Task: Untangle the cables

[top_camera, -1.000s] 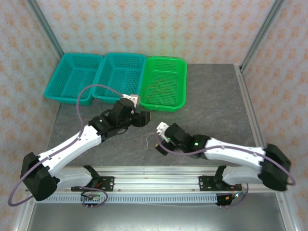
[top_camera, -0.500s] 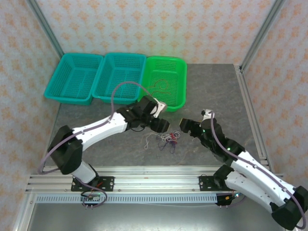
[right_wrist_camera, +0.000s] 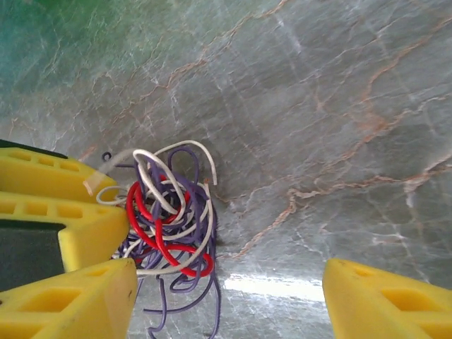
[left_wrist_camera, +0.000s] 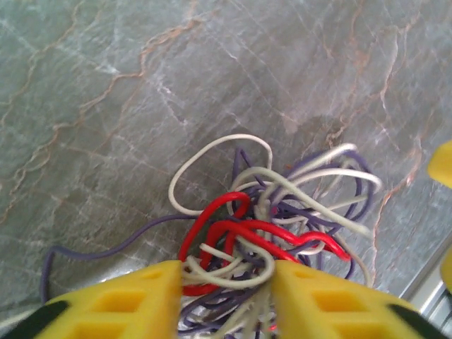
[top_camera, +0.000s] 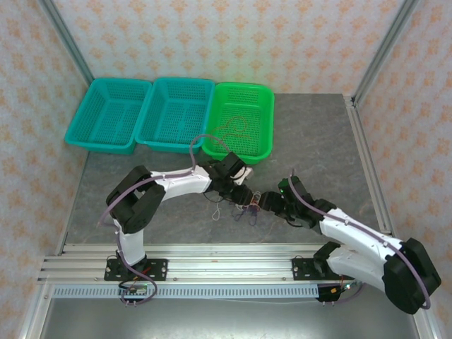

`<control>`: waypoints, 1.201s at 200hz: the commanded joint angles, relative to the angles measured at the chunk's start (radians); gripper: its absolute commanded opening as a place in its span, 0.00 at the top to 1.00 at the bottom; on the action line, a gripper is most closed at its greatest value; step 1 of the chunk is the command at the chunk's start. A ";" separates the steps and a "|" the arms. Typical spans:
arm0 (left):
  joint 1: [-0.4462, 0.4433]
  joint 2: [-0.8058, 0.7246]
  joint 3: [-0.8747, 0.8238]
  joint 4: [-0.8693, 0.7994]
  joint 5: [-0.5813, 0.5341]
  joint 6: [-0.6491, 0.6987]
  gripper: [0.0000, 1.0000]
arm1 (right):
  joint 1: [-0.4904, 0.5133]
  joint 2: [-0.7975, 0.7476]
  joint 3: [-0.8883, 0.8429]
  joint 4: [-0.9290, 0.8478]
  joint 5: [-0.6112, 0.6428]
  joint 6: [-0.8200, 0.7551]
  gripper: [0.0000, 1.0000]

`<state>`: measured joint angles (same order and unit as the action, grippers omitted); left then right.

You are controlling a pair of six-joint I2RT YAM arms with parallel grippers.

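Both arms have dropped in toward the middle of the table (top_camera: 318, 141) since the earlier frames. The left claw (top_camera: 239, 195) and the right claw (top_camera: 265, 203) now face each other low over the cables (top_camera: 245, 210); half a second before, they stood farther back and farther apart. The left arm's elbow has also moved to the right and toward the far side.

The cables lie in one small knot on the grey marbled tabletop, on the near side of the green basket (top_camera: 263, 99) and between the two claws. A few loose ends trail out to the left of the knot.

From the left wrist, the cables (left_wrist_camera: 254, 233) are red, white and purple strands looped through one another. The left claw (left_wrist_camera: 227, 282) has its yellow fingers (left_wrist_camera: 120, 304) drawn in on the near part of the knot. Strands fill the gap and touch both fingers, and it is still closing on the cables.

From the right wrist, the right claw (right_wrist_camera: 229, 282) is released, its two yellow fingers (right_wrist_camera: 388, 300) set wide apart. The cables (right_wrist_camera: 169, 233) lie on the table just beside its left-hand finger, with bare table across the rest of the gap. The left claw's fingers (right_wrist_camera: 56, 180) come in from the left edge of that view and meet the knot.

At the far edge of the table stand two teal baskets (top_camera: 99, 138) side by side, the green basket to their right. A loop of thin wire (top_camera: 233, 127) lies inside the green basket, well apart from the knot.
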<state>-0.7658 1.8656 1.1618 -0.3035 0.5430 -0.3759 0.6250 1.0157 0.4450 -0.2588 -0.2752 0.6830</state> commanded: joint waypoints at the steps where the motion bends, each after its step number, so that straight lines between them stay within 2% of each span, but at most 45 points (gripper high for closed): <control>1: -0.006 0.014 -0.049 0.025 0.009 -0.013 0.78 | -0.003 0.036 0.010 0.056 -0.050 -0.059 0.36; 29: -0.006 0.016 -0.107 0.084 0.041 -0.033 0.87 | 0.002 0.075 0.015 0.120 -0.136 -0.114 0.47; 72: -0.005 0.019 -0.135 0.139 0.044 -0.055 0.96 | 0.003 0.101 0.015 0.146 -0.051 -0.153 0.66; 113: -0.006 0.021 -0.129 0.137 0.041 -0.051 0.97 | 0.003 0.122 -0.026 0.226 -0.006 -0.161 0.70; 140: -0.006 0.029 -0.124 0.129 0.042 -0.043 0.97 | 0.002 0.155 -0.034 0.292 0.025 -0.225 0.70; 164: -0.004 0.030 -0.122 0.126 0.037 -0.041 0.98 | 0.004 0.215 -0.014 0.326 0.007 -0.275 0.69; 189: -0.006 0.027 -0.114 0.104 0.009 -0.037 0.98 | 0.003 0.304 0.027 0.310 -0.067 -0.302 0.69; 216: -0.006 0.033 -0.108 0.070 -0.041 -0.041 1.00 | 0.003 0.344 0.026 0.311 -0.108 -0.272 0.85; 240: -0.002 0.036 -0.114 0.055 -0.105 -0.073 1.00 | 0.002 0.283 -0.014 0.311 -0.053 -0.223 0.94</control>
<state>-0.7643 1.8656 1.0630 -0.1486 0.5568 -0.4229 0.6254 1.3346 0.4622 0.0505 -0.3504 0.4213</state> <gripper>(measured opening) 0.047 0.106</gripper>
